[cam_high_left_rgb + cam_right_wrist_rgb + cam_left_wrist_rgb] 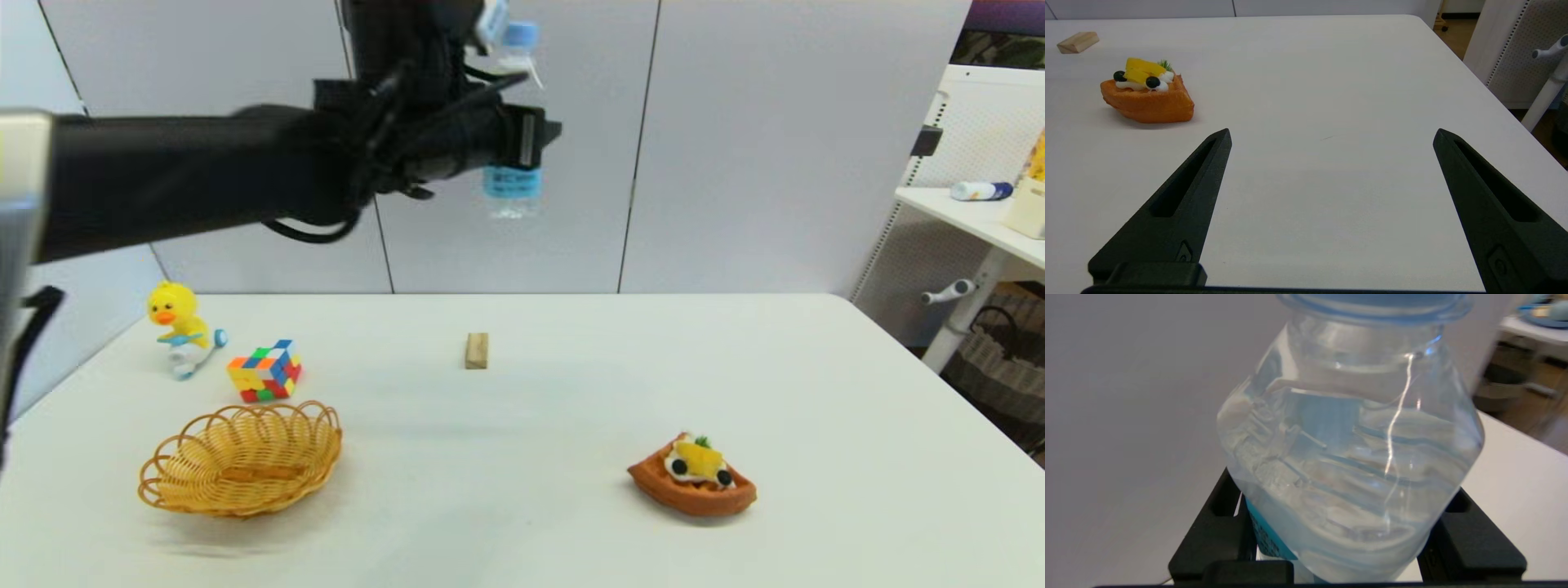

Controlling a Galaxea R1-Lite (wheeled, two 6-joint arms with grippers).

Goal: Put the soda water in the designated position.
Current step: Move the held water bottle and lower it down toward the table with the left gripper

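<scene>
Nearest the head camera, the wicker basket (241, 460) sits by the table's (522, 523) front left and holds nothing. The waffle toy (692, 474) lies to the right of it, with a wide bare stretch of tabletop between them. The right gripper (1331, 139) hangs low over the table's right side, its fingers spread wide and empty, with bare surface running to the right edge. Farther back stand the colour cube (264, 371) and the duck toy (181, 327) near the left edge, and a small wooden block (477, 350) near the middle. Farthest and high above the table, the left gripper (522, 143) clamps the soda water (513, 175) upright around its body, cap uppermost, before the grey wall panels.
</scene>
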